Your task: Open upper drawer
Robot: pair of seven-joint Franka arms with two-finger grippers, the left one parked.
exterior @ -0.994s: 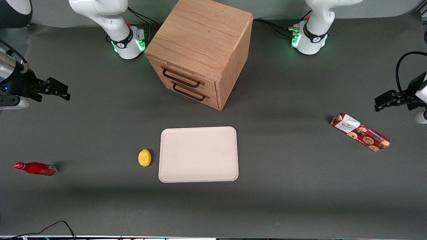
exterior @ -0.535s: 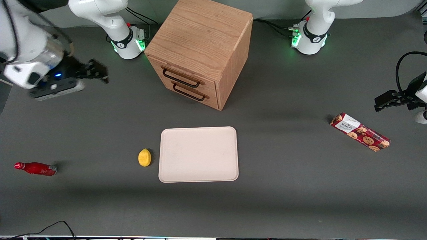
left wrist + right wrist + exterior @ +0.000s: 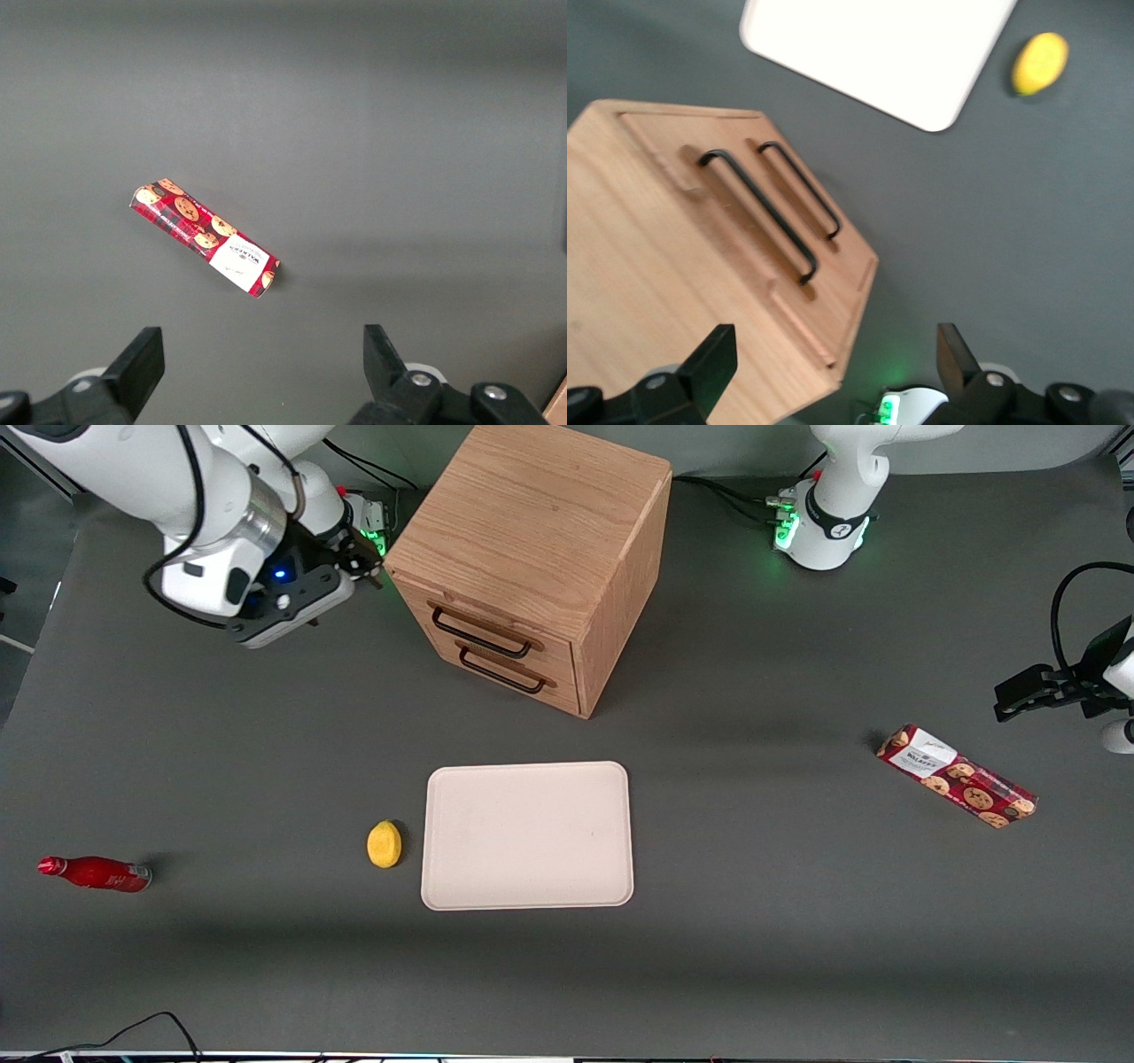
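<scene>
The light oak cabinet (image 3: 540,522) stands at the middle of the table, far from the front camera. Its upper drawer (image 3: 496,622) is shut, with a thin dark bar handle (image 3: 481,636) above the matching lower handle (image 3: 502,676). My right gripper (image 3: 365,569) hangs open and empty beside the cabinet's top corner, at the working arm's end, apart from the handles. In the right wrist view the gripper (image 3: 833,363) has its black fingers (image 3: 713,359) wide apart over the cabinet's edge, and the upper handle (image 3: 757,212) and lower handle (image 3: 799,188) both show.
A cream tray (image 3: 528,835) lies nearer the front camera than the cabinet, with a yellow lemon (image 3: 384,843) beside it. A red bottle (image 3: 96,873) lies toward the working arm's end. A red cookie box (image 3: 957,776) lies toward the parked arm's end.
My right gripper has swung in from the working arm's end of the table, away from the front camera, to the cabinet's top corner. Drawers and objects have not moved.
</scene>
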